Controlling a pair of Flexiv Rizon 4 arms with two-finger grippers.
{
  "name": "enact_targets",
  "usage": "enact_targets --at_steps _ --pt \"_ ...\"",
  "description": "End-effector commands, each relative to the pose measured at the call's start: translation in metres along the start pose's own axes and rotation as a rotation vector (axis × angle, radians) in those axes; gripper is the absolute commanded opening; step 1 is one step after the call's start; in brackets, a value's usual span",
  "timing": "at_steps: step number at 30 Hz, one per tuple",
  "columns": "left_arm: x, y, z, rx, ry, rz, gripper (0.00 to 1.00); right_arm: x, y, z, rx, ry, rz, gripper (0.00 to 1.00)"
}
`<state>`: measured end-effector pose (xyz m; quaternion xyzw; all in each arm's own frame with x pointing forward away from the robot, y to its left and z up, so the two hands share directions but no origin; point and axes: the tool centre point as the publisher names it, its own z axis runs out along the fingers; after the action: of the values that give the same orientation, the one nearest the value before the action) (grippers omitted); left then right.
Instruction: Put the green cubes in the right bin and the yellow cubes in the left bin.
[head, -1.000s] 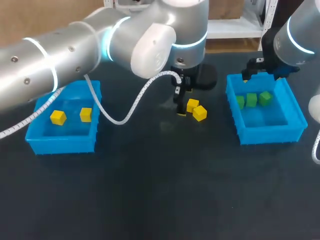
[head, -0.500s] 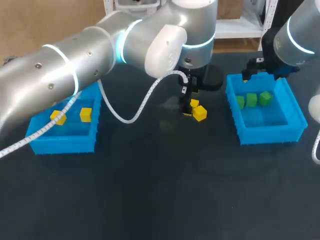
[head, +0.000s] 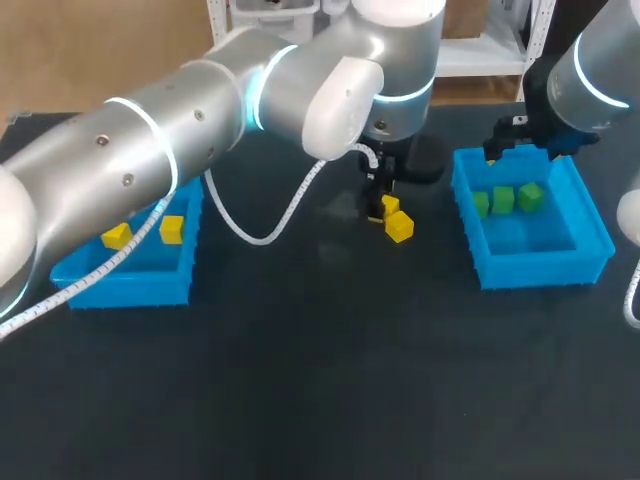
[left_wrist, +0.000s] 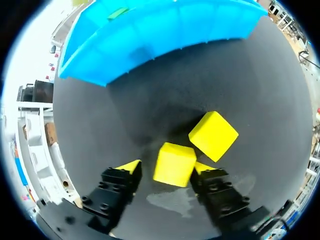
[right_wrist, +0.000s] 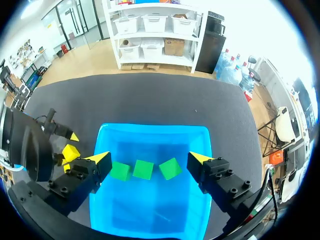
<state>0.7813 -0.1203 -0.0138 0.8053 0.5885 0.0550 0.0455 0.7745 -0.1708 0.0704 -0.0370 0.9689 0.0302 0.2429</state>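
Two yellow cubes lie mid-table, one (head: 390, 205) between the fingers of my left gripper (head: 378, 200), the other (head: 400, 228) just beside it. In the left wrist view the nearer cube (left_wrist: 174, 164) rests against one fingertip (left_wrist: 202, 168), with a thin gap to the other, so my left gripper (left_wrist: 166, 168) is open around it. The second cube (left_wrist: 213, 135) lies ahead. Three green cubes (right_wrist: 143, 169) sit in the right bin (head: 530, 268). My right gripper (right_wrist: 149, 159) hangs open above them. The left bin (head: 120, 288) holds two yellow cubes (head: 117, 236).
My left arm stretches from the left across the far half of the table, over the left bin. The right bin (left_wrist: 150, 30) stands to the right of the two loose cubes. My right gripper (head: 508, 138) stays at that bin's far side.
My left gripper has shifted right, from beside the yellow cubes to straddling the nearer one, and its fingers have drawn closer together. The right arm has kept still.
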Motion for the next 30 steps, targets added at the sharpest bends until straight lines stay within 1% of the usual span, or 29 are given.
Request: enact_targets --at_steps 1,5,9,13,18,21,24,27,30 --pt "0.009 -0.009 -0.003 -0.015 -0.016 -0.018 0.0 0.001 0.0 0.0 0.002 -0.004 0.001 1.0" --pt "0.019 -0.007 -0.014 -0.034 -0.031 -0.088 0.0 0.001 0.0 0.0 0.002 -0.004 0.001 1.0" --pt "0.035 -0.004 -0.038 -0.054 -0.066 -0.166 0.0 0.001 0.0 0.0 0.002 -0.004 0.001 1.0" --pt "0.058 0.003 -0.062 -0.087 -0.098 -0.25 0.0 0.001 0.0 0.0 0.002 -0.004 0.001 1.0" --pt "0.095 0.0 -0.094 -0.116 -0.11 -0.376 0.0 0.001 0.0 0.0 0.002 -0.004 0.001 1.0" --pt "0.121 -0.008 -0.113 -0.131 -0.119 -0.46 0.0 0.001 0.0 0.0 0.002 -0.004 0.001 1.0" --pt "0.149 -0.019 -0.126 -0.144 -0.12 -0.546 0.0 0.001 0.0 0.0 0.002 -0.004 0.001 1.0" --pt "0.181 -0.033 -0.136 -0.164 -0.104 -0.628 0.0 0.001 0.0 0.0 0.002 -0.004 0.001 1.0" --pt "0.217 -0.052 -0.144 -0.174 -0.085 -0.72 0.0 0.001 0.0 0.0 0.002 -0.004 0.001 1.0"
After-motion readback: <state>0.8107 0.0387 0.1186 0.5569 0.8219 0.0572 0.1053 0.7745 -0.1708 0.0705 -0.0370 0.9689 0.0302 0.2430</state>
